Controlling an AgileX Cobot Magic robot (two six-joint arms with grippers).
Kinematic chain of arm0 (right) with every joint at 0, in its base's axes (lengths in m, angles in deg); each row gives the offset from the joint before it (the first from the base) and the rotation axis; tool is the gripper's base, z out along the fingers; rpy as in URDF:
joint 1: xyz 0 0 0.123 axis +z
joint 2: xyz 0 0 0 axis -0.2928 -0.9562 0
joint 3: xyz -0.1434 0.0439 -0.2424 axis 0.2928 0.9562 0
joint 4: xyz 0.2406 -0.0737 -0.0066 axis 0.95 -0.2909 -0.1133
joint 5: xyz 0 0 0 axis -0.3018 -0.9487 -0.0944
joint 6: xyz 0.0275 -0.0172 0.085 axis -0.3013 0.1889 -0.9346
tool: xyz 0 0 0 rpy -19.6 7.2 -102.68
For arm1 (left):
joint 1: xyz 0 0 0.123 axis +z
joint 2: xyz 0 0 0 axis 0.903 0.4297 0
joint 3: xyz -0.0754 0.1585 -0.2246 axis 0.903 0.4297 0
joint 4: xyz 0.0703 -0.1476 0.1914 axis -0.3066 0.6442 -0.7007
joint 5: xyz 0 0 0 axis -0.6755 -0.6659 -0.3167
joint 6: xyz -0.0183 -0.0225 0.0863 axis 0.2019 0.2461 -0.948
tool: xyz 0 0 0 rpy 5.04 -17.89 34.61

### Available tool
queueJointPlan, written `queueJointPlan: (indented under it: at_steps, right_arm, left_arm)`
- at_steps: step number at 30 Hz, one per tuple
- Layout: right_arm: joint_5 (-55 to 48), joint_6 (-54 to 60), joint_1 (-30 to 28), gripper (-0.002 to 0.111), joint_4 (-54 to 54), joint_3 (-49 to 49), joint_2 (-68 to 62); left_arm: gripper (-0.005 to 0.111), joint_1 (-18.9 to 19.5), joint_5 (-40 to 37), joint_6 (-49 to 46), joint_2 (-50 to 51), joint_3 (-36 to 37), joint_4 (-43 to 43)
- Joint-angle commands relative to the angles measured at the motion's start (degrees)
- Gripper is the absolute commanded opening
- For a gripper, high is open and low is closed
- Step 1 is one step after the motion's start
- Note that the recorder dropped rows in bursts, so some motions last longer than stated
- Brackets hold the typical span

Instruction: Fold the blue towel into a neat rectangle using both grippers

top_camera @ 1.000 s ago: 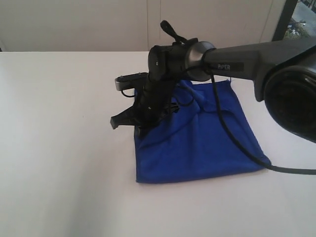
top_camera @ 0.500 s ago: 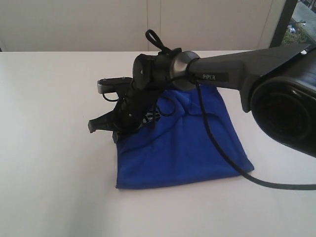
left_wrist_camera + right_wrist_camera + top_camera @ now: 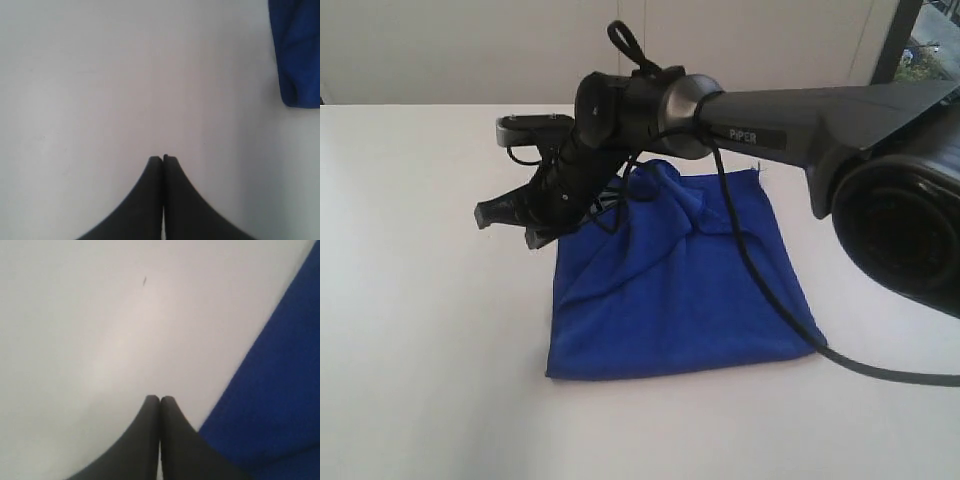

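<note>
Blue towel (image 3: pixel 680 290) lies spread out on the white table (image 3: pixel 410 350), rumpled along its far side. Right gripper (image 3: pixel 160 399), jaws pressed together and empty, hangs just off the towel's edge, apparently clear of it. Left gripper (image 3: pixel 163 158), likewise closed, sits well apart from one corner.

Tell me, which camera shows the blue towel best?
The exterior view. There the blue towel shows nearly whole, lying on the white table, bunched up at one side. The left wrist view catches only a small end of it, and the right wrist view only one flat part.
</note>
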Motion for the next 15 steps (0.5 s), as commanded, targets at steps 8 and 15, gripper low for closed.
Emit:
queueJointPlan:
  at_steps: [8, 15]
  right_arm:
    - [-10.1, -1.3, 0.1, 0.0, -8.1, -1.1, -3.2]
    - [-9.4, -2.5, 0.1, 0.0, -7.9, -1.1, -5.2]
  left_arm:
    - [0.0, 0.2, -0.9, 0.3, -0.4, 0.3, 0.3]
    - [0.0, 0.2, -0.9, 0.3, -0.4, 0.3, 0.3]
